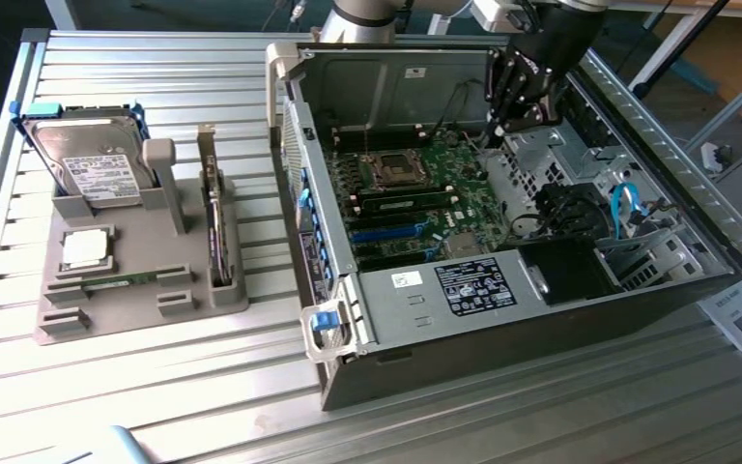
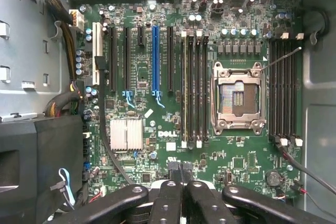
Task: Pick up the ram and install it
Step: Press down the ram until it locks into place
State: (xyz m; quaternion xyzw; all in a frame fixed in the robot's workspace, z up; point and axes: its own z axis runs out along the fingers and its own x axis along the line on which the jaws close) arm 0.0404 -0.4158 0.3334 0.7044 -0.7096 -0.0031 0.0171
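Jaws are shut tight with nothing in them, hanging inside the computer case [image 1: 371, 77] over the motherboard [image 2: 241, 166]. The ram [image 1: 120, 281] lies flat in the grey holder [image 1: 190, 300] on the desk [image 1: 152, 387], well apart from the jaws, on the exterior view's left.

Risks, imo: the stick is thin and sits low, so a skewed pinch could let it slip or nudge the processor chip [image 1: 85, 248] just beside it. Closed jaws this low could also clip board parts.

Count: one ram, one processor chip, one hard drive [image 1: 88, 164], one holder, one case.
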